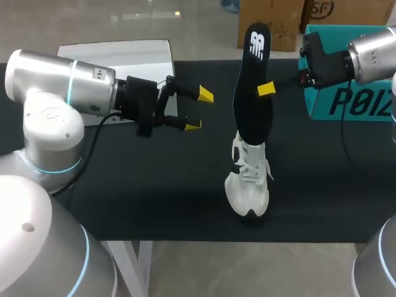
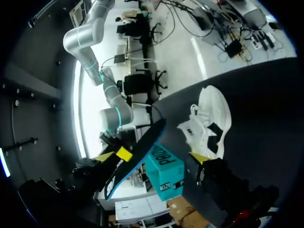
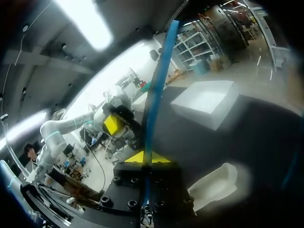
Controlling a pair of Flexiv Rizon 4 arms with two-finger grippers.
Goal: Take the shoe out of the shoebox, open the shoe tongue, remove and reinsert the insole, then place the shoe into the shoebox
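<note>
Now the right hand point(image 1: 263, 89) clamps the insole point(image 1: 250, 114) upright, lower end clear of the shoe point(image 1: 247, 185); the left hand point(image 1: 199, 110), released, hovers beside the shoe.

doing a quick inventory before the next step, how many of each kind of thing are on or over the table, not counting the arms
shoes: 1, the white shoe
insoles: 1, the black insole
boxes: 2, the teal shoebox and the white box
total: 4
</note>
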